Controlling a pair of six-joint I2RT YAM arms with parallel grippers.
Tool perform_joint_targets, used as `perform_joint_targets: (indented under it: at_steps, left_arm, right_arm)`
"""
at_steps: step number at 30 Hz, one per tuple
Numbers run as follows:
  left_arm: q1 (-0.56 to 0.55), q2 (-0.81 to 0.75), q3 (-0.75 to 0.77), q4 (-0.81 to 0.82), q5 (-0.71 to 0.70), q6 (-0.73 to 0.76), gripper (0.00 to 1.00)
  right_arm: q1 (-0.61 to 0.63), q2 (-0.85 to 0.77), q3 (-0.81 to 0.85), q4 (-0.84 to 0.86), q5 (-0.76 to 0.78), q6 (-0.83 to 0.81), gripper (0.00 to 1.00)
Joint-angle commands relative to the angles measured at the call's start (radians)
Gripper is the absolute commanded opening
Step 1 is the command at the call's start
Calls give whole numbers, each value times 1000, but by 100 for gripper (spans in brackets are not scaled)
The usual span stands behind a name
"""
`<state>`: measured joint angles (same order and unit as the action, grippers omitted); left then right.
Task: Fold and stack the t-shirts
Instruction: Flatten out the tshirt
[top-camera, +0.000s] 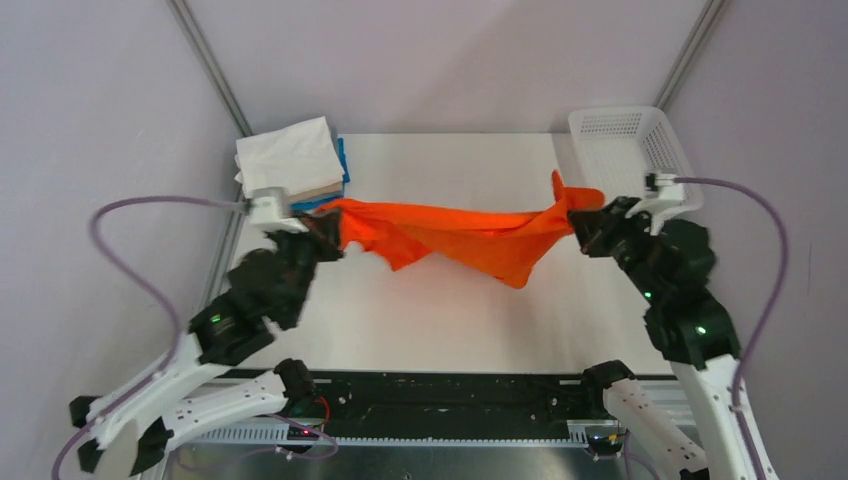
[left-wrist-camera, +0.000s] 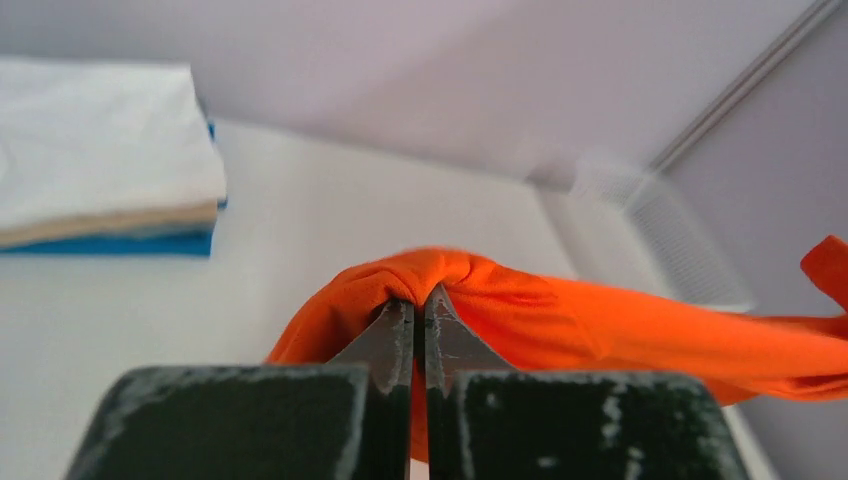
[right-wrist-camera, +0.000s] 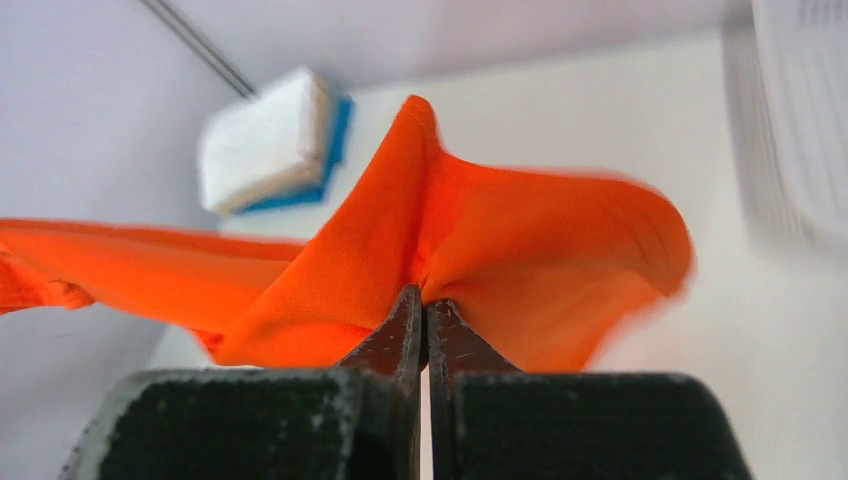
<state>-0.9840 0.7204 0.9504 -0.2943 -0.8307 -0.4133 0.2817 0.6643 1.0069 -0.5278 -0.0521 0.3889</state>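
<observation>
The bright orange t-shirt (top-camera: 460, 232) hangs stretched in the air between my two grippers, sagging in the middle over the white table. My left gripper (top-camera: 325, 228) is shut on its left end, seen pinched in the left wrist view (left-wrist-camera: 421, 292). My right gripper (top-camera: 578, 222) is shut on its right end, seen in the right wrist view (right-wrist-camera: 426, 300), with a flap of cloth (right-wrist-camera: 560, 250) sticking up past the jaws. The pile of folded white, beige and blue shirts (top-camera: 292, 162) lies at the back left, just behind my left gripper.
A white plastic mesh basket (top-camera: 630, 150) stands at the back right corner, close behind my right gripper. The white table (top-camera: 450, 320) runs between grey walls. A black rail (top-camera: 440, 390) lies along the near edge between the arm bases.
</observation>
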Motion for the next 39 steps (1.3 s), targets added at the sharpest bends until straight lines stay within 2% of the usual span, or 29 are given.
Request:
perform_joint_targets:
  at_steps: [1, 5, 10, 15, 17, 20, 22, 23, 26, 27, 28, 29, 30, 31, 32, 33, 34, 35, 36, 38, 39]
  left_arm:
    - [7, -165, 122, -8, 63, 184, 0]
    - [6, -253, 237, -7, 391, 225, 0]
    - [7, -226, 410, -26, 634, 261, 0]
    - [7, -108, 550, -66, 541, 319, 0]
    - [7, -57, 562, -67, 451, 358, 0]
    - [11, 73, 561, -64, 203, 407, 0]
    - [58, 178, 556, -65, 131, 423, 0]
    - [126, 210, 539, -66, 144, 406, 0]
    - [314, 387, 478, -65, 310, 264, 0]
    - [390, 428, 452, -63, 338, 216, 4]
    - [419, 527, 445, -63, 345, 199, 7]
    - [460, 580, 437, -63, 370, 180, 18]
    - [475, 682, 436, -62, 391, 175, 29]
    - [498, 738, 444, -62, 446, 168, 45]
    - [508, 850, 452, -62, 470, 162, 50]
    - [529, 904, 476, -65, 505, 147, 63]
    - [537, 1003, 493, -72, 514, 133, 70]
    - [554, 1042, 518, -82, 536, 111, 87]
    - [562, 1098, 526, -82, 547, 99, 93]
    - [581, 1130, 536, -83, 568, 76, 99]
    - [588, 1129, 532, -82, 569, 69, 99]
  right_arm:
    - [-7, -67, 213, -34, -86, -65, 0]
    - [-7, -73, 368, -22, -239, -48, 0]
    - [-9, -25, 573, -14, -353, -6, 0]
    - [-18, 13, 647, -19, -331, 5, 0]
    - [-20, 24, 618, -24, -282, 4, 0]
    - [-20, 57, 542, -36, -209, 12, 0]
    - [-20, 88, 472, -38, -152, 28, 0]
    - [-20, 111, 417, -36, -108, 36, 0]
    - [-17, 182, 300, -22, 16, 59, 0]
    - [-20, 237, 248, -18, 67, 73, 0]
    - [-21, 274, 222, -5, 96, 81, 0]
    - [-25, 360, 175, 2, 137, 98, 1]
    - [-29, 407, 138, 19, 139, 108, 6]
    - [-35, 511, 119, 31, 144, 133, 8]
    - [-39, 562, 94, 64, 141, 141, 14]
    - [-45, 674, 89, 83, 125, 152, 21]
    - [-50, 731, 85, 131, 116, 156, 46]
    - [-58, 821, 88, 152, 94, 161, 59]
    - [-69, 861, 102, 186, 71, 166, 80]
    - [-80, 930, 119, 212, 65, 177, 97]
    - [-81, 942, 121, 227, 65, 178, 98]
